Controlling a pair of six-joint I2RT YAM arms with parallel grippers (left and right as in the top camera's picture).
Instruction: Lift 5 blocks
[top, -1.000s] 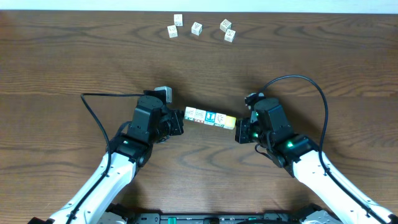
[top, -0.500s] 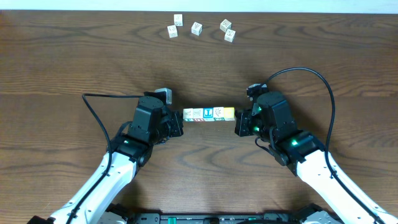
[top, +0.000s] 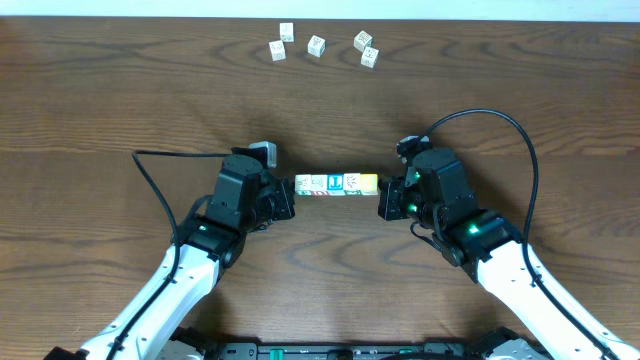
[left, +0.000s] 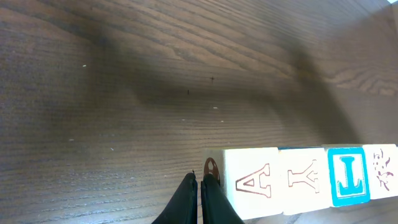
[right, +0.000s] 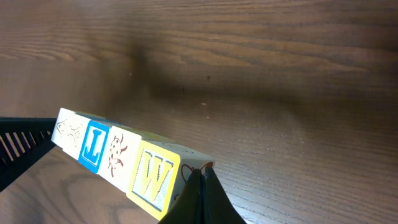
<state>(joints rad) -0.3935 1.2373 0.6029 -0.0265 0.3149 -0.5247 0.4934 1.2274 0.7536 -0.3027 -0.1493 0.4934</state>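
The blocks (top: 336, 183) form one straight row of cream cubes, clamped end to end between my two grippers and hanging well above the wood, with a shadow beneath. My left gripper (top: 293, 193) is shut, its closed tips (left: 200, 186) pressed against the end face of the "A" cube (left: 252, 182). A blue "T" cube (left: 349, 176) sits further along the row. My right gripper (top: 382, 198) is shut too, its tips (right: 202, 180) pushing on the end of the yellow "W" cube (right: 154, 177). Neither gripper has anything between its fingers.
Several loose pale cubes (top: 316, 45) lie scattered near the far edge of the brown wooden table (top: 500, 80). A black cable (top: 505, 130) arches over the right arm, and another cable (top: 150, 170) trails left of the left arm.
A second ago the row slanted down to the right. The right gripper has since moved away from me, levelling the row. Over the last half second nothing has visibly shifted.
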